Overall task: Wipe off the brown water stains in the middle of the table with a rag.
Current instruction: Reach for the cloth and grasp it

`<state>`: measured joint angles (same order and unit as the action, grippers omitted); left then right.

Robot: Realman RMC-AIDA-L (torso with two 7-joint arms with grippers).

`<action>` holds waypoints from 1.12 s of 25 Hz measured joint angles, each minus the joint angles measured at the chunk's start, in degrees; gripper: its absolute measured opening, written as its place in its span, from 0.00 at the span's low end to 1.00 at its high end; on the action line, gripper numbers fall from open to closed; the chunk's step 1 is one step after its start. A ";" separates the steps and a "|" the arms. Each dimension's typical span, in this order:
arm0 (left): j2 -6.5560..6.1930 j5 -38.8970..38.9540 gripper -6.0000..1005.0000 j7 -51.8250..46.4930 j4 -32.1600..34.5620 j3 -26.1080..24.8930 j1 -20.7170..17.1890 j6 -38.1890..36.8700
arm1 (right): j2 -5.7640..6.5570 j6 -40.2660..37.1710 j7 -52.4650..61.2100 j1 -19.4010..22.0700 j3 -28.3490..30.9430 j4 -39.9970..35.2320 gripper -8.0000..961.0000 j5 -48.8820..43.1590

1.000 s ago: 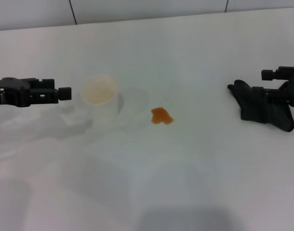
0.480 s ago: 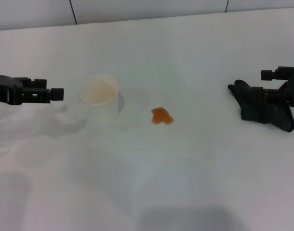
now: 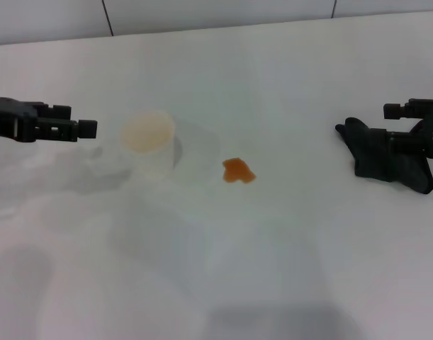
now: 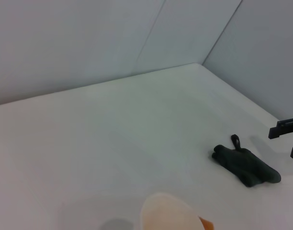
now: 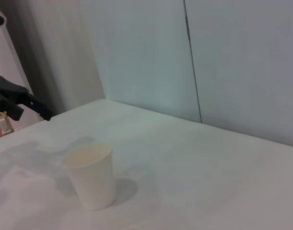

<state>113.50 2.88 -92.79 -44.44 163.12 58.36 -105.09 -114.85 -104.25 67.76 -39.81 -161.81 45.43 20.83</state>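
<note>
Currently, the table (image 3: pixel 287 85) carries three items, located below by clock-face direction in the head view, using the brown water stain (image 3: pixel 238 171) as the dial centre.

1. Stain: one small orange-brown blotch with an irregular outline, lying flat on the white surface near the middle of the tabletop. Nothing covers or touches it.

2. Cup (image 3: pixel 151 144): a pale paper cup standing upright at 10 o'clock from the stain, near it but apart. Its rim faces up and its inside looks tan. The right wrist view shows the same cup (image 5: pixel 91 175) upright, casting a shadow on the table.

3. Rag (image 3: pixel 383 156): a dark, bunched cloth lying on the table at 3 o'clock from the stain, well apart from it. The left wrist view shows the rag (image 4: pixel 247 165) resting flat on the surface, with folds along its length.

Left gripper (image 3: pixel 87 129): held at 9 o'clock from the cup, just beside it and not touching. Its fingers point toward the cup. They are spread apart.

Right gripper (image 3: pixel 393 125): positioned at the right edge of the head view, immediately at 3 o'clock from the rag, its black parts overlapping the cloth's outline. Contact with the rag cannot be confirmed, and its fingers are partly open.
</note>
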 joint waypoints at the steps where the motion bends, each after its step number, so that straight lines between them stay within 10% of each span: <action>1: 0.02 -0.01 0.89 -0.07 0.00 0.00 0.17 0.05 | 0.01 -0.04 0.00 0.00 0.00 0.00 0.68 0.00; 28: 1.92 -3.57 0.89 -0.95 3.90 0.00 3.32 7.18 | -0.16 -4.66 -0.43 -0.33 -0.09 -1.71 0.68 -0.63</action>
<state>115.41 -0.69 -93.74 -40.54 163.13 61.68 -97.90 -115.01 -108.91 67.33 -40.14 -161.90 43.73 20.20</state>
